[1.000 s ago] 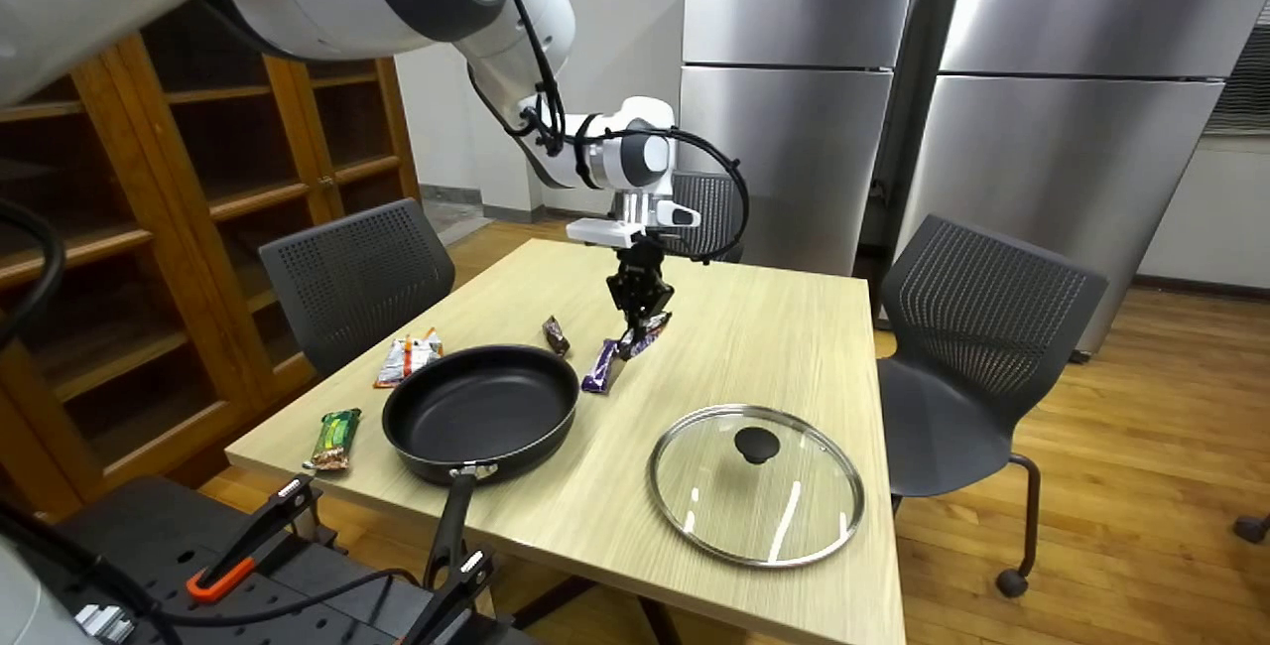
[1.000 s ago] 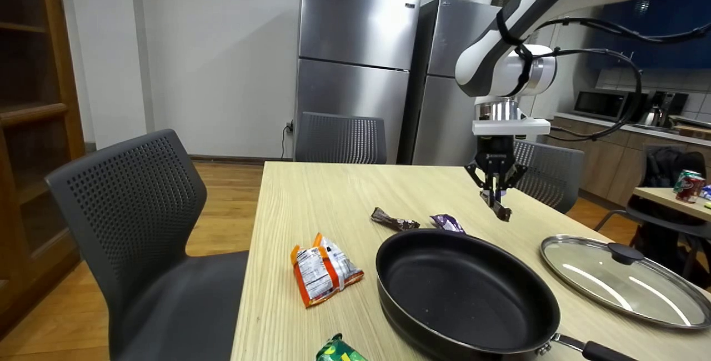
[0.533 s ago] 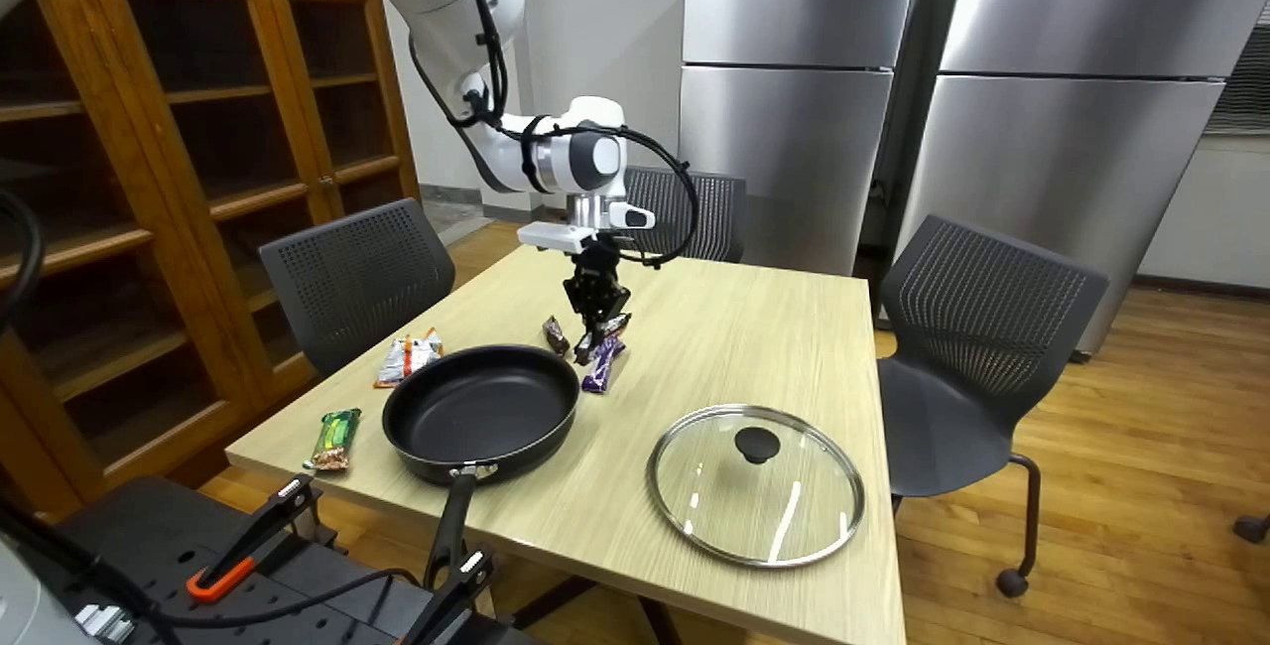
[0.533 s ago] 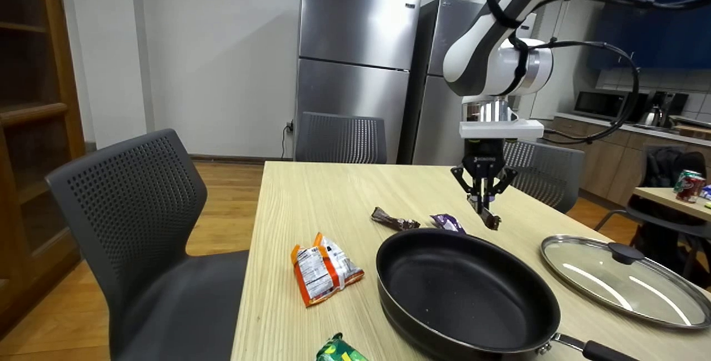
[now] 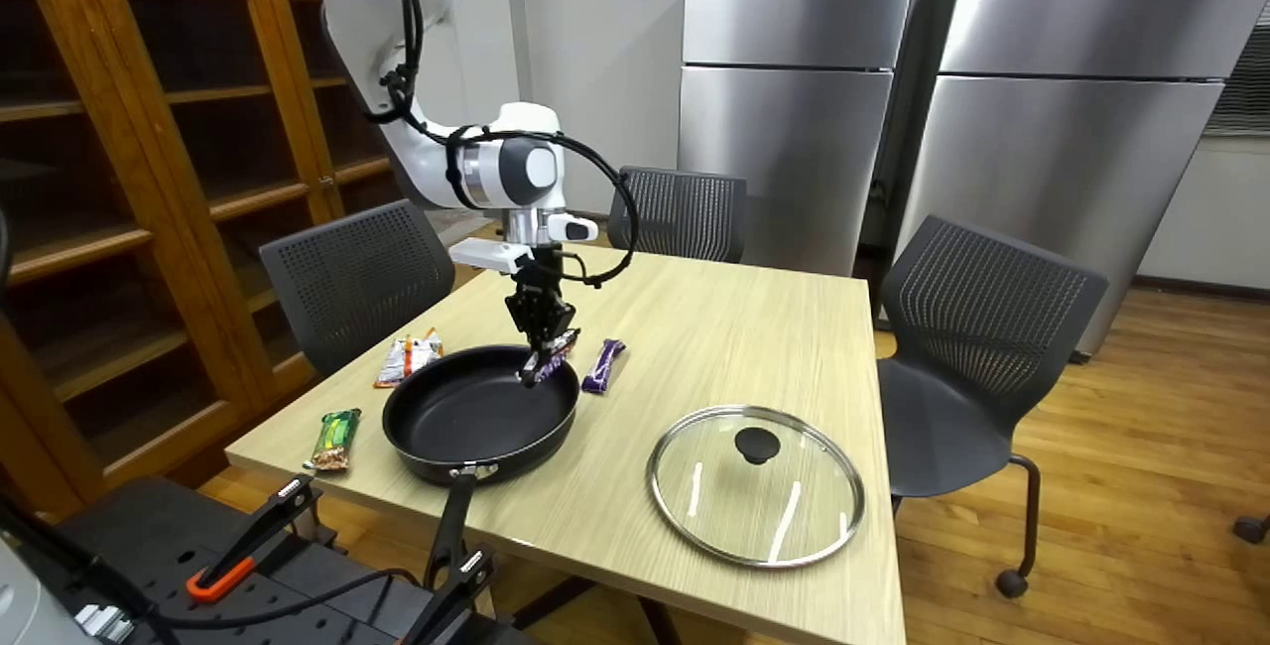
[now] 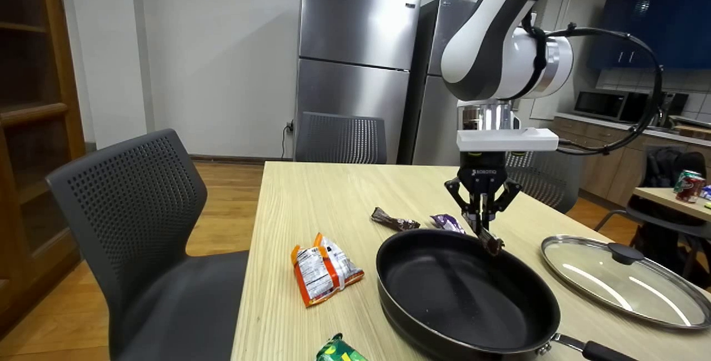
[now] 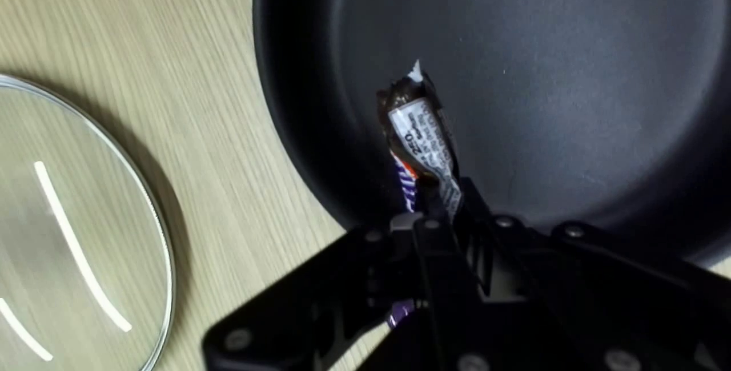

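Note:
My gripper (image 5: 544,345) is shut on a snack bar (image 7: 420,131) in a brown wrapper with a white label and a purple-orange side. In the wrist view the bar's end sticks out past the fingertips, above the black frying pan (image 7: 542,74). Both exterior views place the gripper (image 6: 482,222) over the far side of the pan (image 6: 466,294), the bar (image 6: 491,243) hanging tilted at the rim. A second, purple bar (image 5: 602,367) lies on the table beside the pan. A brown-wrapped candy (image 6: 394,220) rests behind the pan; the gripper seems to hide it in an exterior view.
A glass lid (image 5: 759,501) with a black knob lies on the wooden table. An orange-white snack bag (image 6: 325,272) and a green packet (image 5: 335,439) flank the pan. The pan's handle (image 5: 453,531) overhangs the table edge. Chairs (image 5: 992,327) stand around.
My gripper has carried the bar across the table, past the purple bar, to above the pan. It has stayed shut. The pan, lid and other snacks have not moved.

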{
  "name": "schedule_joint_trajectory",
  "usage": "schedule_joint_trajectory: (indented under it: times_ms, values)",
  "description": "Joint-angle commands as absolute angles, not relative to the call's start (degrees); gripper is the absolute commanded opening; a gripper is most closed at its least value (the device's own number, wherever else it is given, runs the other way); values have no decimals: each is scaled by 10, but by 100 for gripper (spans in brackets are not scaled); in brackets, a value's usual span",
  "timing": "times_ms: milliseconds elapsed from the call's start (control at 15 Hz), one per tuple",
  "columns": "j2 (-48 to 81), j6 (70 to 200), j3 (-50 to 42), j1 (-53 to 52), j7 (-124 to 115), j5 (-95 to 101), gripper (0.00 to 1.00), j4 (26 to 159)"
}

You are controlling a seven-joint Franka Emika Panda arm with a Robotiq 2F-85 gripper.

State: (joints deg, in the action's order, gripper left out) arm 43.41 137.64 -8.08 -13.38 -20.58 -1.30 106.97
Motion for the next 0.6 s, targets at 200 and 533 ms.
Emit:
schedule_joint_trajectory:
  times_ms: [200, 533]
  values:
    - [364, 1411, -72, -150, -219, 24, 3, 1182]
    - [380, 1404, -63, -151, -221, 26, 3, 1169]
